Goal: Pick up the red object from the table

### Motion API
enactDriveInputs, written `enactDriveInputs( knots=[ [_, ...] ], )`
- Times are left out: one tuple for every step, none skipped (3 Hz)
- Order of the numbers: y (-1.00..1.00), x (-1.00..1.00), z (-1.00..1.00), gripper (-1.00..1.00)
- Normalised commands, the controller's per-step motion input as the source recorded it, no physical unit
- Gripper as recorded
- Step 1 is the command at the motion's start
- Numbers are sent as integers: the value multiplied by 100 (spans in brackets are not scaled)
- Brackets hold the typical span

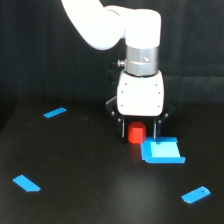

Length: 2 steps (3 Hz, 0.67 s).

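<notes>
- Exterior view: the white arm comes in from the top and points straight down over the middle of the table, a wide matte black surface with a faint sheen.
- Exterior view: a silver wrist ring sits above a white rounded housing, and below it the black gripper hangs with its two dark fingers reaching down toward the table.
- Exterior view: the red object, a small bright red-orange short block, sits between the two fingers, its top just under the white housing.
- Exterior view: the fingers stand on either side of the red object, open and not pressing on it; a plain gap shows between the right finger and the block.
- Exterior view: the red object rests on the table.
- Exterior view: a blue square lies flat just beside the red object, toward the exterior view's right and a little nearer the camera, its corner next to the red block.
- Exterior view: three blue flat pieces lie well apart from the gripper: an upper-left strip, a lower-left strip, and a lower-right strip.
</notes>
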Motion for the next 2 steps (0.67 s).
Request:
enactDriveInputs(
  knots=[
    [2,-4,-30,-94],
    [-2,-3,-17,-100]
  ],
)
